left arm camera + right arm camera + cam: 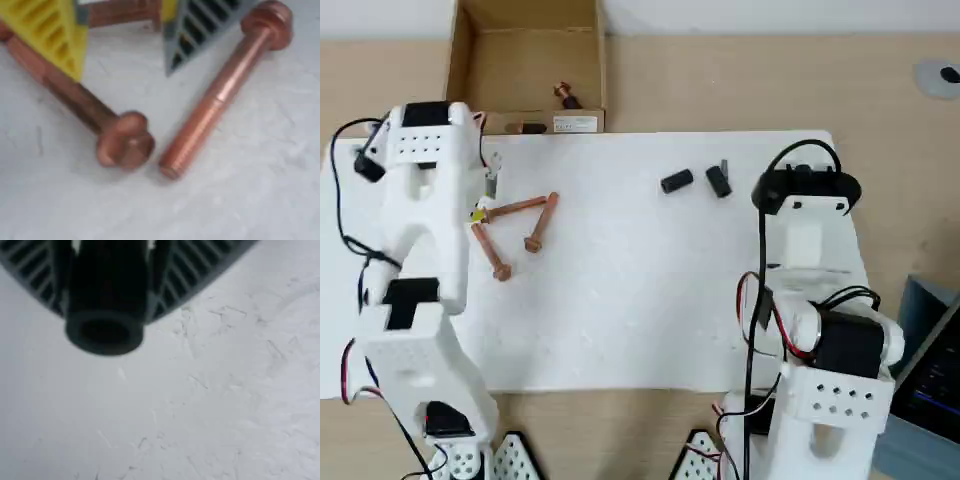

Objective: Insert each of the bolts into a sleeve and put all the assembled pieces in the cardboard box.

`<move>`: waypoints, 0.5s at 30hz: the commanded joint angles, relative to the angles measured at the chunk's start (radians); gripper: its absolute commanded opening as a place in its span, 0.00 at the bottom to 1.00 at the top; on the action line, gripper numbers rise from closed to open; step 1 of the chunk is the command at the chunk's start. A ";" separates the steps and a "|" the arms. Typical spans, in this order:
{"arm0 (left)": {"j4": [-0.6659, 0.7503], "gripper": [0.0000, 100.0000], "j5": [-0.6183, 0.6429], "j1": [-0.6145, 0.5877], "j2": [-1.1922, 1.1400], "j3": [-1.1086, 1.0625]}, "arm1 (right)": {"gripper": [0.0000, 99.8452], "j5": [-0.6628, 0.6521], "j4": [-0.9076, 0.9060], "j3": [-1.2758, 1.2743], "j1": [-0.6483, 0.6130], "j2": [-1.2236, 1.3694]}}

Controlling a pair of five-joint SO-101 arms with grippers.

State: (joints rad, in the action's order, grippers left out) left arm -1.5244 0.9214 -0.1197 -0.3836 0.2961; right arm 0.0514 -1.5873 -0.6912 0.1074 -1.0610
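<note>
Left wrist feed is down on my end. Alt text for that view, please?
The left gripper hangs open close over the white mat. One copper bolt lies partly under its yellow finger, a second bolt beside its grey finger, and a third bolt crosses behind both.

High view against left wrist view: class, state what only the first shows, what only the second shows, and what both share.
Only the high view: the cardboard box with one assembled piece inside, and two black sleeves near the right arm. Only the left wrist view: the ribs of the left gripper's yellow and grey fingers. Both: three copper bolts lying on the white mat, and the left gripper.
</note>
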 commanded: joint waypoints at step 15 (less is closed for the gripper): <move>-0.015 0.14 0.005 0.032 -0.229 0.218 | 0.01 0.003 0.020 -0.002 0.010 -0.025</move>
State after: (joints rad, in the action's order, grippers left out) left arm -1.5321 0.9214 -0.0982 -0.6122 0.4680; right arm 0.0514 -1.5873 -0.6912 0.1074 -1.0610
